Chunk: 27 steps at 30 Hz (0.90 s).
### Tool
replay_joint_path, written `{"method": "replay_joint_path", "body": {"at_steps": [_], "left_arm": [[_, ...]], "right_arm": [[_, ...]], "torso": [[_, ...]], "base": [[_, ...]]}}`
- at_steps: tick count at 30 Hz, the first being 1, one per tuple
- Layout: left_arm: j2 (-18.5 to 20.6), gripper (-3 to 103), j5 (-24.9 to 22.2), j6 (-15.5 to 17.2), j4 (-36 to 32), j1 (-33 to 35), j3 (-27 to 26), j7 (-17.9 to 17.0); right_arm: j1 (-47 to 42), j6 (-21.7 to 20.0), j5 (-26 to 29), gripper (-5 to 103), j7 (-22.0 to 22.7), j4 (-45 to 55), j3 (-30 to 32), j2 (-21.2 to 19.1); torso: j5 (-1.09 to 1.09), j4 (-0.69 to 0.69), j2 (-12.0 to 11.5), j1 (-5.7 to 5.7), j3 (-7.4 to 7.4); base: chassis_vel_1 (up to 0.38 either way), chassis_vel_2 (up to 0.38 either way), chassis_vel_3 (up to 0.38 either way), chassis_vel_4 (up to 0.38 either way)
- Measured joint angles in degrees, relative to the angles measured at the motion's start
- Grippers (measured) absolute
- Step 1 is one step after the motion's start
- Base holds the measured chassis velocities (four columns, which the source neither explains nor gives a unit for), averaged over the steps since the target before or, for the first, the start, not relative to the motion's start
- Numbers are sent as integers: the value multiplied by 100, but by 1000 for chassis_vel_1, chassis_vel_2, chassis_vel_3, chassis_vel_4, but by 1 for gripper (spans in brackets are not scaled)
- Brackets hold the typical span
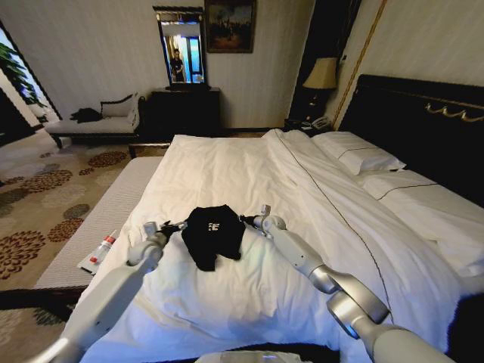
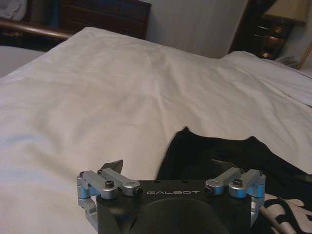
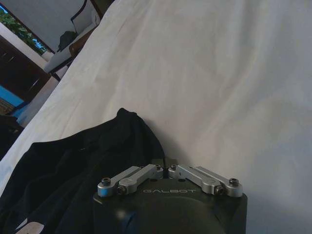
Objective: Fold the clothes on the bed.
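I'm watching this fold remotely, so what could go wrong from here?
The left hand is open at one edge of the black T-shirt, the right hand closed at the other. One-sided grip could drag the shirt askew. It is already bunched, so folds may come out uneven. A hand might also pinch the white duvet underneath.

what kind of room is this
Most likely a hotel bedroom: a large bed with white sheets and pillows against a dark headboard, a bedside lamp, and a chaise longue by the far wall on patterned carpet.
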Motion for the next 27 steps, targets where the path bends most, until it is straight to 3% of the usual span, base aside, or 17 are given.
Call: {"method": "replay_joint_path", "body": {"at_steps": [13, 18, 22, 24, 27], "left_arm": [[-108, 100, 142, -25, 353, -78, 144, 131], [-331, 100, 244, -57, 678, -280, 181, 119], [-497, 81, 261, -64, 970, -466, 246, 106], [-508, 81, 259, -64, 984, -479, 255, 106], [-553, 66, 287, -71, 1020, -527, 362, 98]], "right_arm": [[-135, -18, 8, 0, 29, 153, 56, -101], [-115, -21, 13, 0, 44, 150, 51, -76], [-134, -25, 23, 0, 66, 187, 37, -76], [-135, -25, 23, 0, 68, 187, 37, -76], [-147, -25, 24, 0, 72, 189, 47, -83]], "torso": [[0, 3, 0, -2, 0], [-1, 1, 0, -1, 0], [0, 1, 0, -1, 0], [0, 1, 0, -1, 0], [0, 1, 0, -1, 0]], "base": [[0, 0, 0, 0], [0, 0, 0, 0], [0, 0, 0, 0], [0, 0, 0, 0], [0, 0, 0, 0]]}}
